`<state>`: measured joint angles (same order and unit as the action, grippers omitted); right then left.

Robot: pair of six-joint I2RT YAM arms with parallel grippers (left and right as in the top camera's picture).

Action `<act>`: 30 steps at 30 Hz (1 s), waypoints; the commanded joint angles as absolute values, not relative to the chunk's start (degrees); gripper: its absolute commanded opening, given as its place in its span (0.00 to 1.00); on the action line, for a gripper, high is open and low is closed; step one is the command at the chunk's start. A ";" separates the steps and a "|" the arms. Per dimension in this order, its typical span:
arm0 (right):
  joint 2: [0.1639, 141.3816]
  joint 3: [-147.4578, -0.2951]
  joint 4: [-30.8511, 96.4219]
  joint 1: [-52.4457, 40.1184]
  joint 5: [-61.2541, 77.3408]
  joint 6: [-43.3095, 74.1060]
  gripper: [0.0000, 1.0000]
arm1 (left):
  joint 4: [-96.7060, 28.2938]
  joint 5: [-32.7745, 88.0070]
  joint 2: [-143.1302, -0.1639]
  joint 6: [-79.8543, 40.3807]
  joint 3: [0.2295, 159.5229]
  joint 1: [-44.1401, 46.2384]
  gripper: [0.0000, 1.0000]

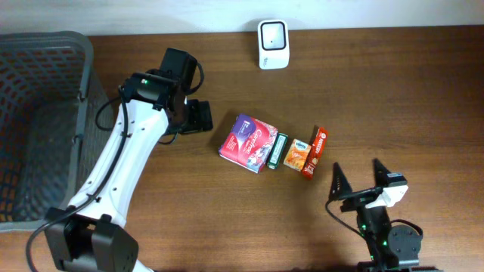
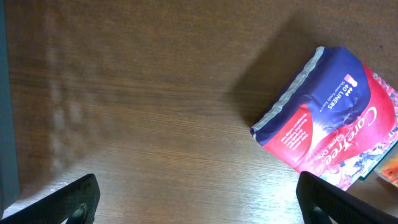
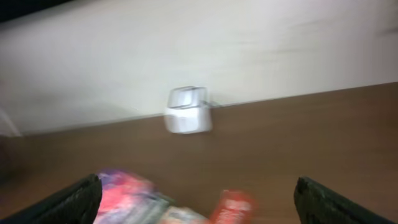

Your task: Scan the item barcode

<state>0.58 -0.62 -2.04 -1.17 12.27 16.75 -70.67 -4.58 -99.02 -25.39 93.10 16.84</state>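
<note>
Beside the purple packet [image 1: 248, 141], left pincer [image 1: 201, 117] gapes empty; right pincer [image 1: 359, 180] apparently likewise.

Overhead: bright, even, sharp. Left wrist: soft shadow at 11 o'clock of package [image 2: 329, 118], pale glare at frame's 9 o'clock. Right wrist: blurred throughout, scanner [image 3: 186, 112] smeared.
</note>
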 commanded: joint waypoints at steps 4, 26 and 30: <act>0.21 -0.84 -26.35 -1.45 30.83 38.79 0.98 | -70.74 -5.02 -98.56 -26.30 92.66 16.71 0.99; 95.29 -61.54 36.53 -2.33 2.26 26.52 0.63 | -70.72 -4.99 -98.56 -26.30 92.66 16.71 0.99; 97.69 -61.52 34.26 -9.61 -8.75 30.20 0.52 | -70.72 -4.99 -98.56 -26.30 92.66 16.71 0.99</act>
<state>96.57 -61.47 34.35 -5.50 0.84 26.63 -70.65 -4.58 -99.00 -25.82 92.60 16.84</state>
